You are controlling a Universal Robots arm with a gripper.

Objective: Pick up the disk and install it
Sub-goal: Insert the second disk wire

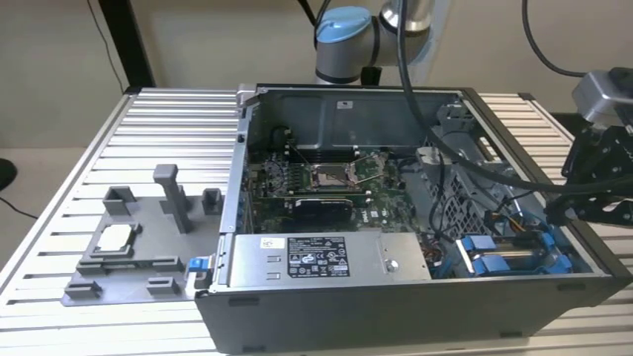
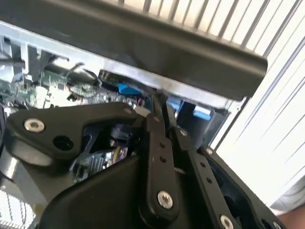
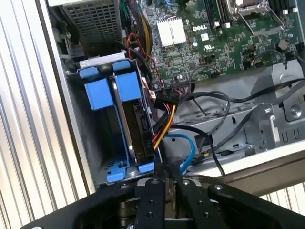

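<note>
My gripper (image 3: 167, 183) is right at the case (image 1: 396, 311) edge, over the drive-bay corner; fingers (image 2: 157, 138) pressed together, nothing between them that I can see. In the first wrist view the tips sit just beside the end of the bay, near the blue cable (image 3: 188, 148) and the red/yellow/black wire bundle (image 3: 164, 121). Disk (image 3: 138, 126) sits on edge in the bay (image 3: 107, 164), dark face showing, blue bracket tabs (image 3: 114, 88) at its far end, more blue at the near end by my fingertips. I can't tell if I'm touching it. Past the bay: the motherboard (image 3: 209, 52) with a white heatsink (image 3: 170, 31), and the vented power supply (image 3: 90, 19) at the bay's far end. In the exterior view my arm (image 1: 598, 170) hangs at that view's right over the case rim, with the blue bay parts (image 1: 505, 256) just beside it. The supply (image 1: 322, 259) with its white label lies along the front wall, the CPU socket (image 1: 336, 174) further in. Outside the case, on that view's left, a grey fixture (image 1: 133, 245) sits on the slatted table (image 1: 148, 133) with a small square chip (image 1: 114, 239) on it. Robot base (image 1: 346, 41) stands behind the case.
</note>
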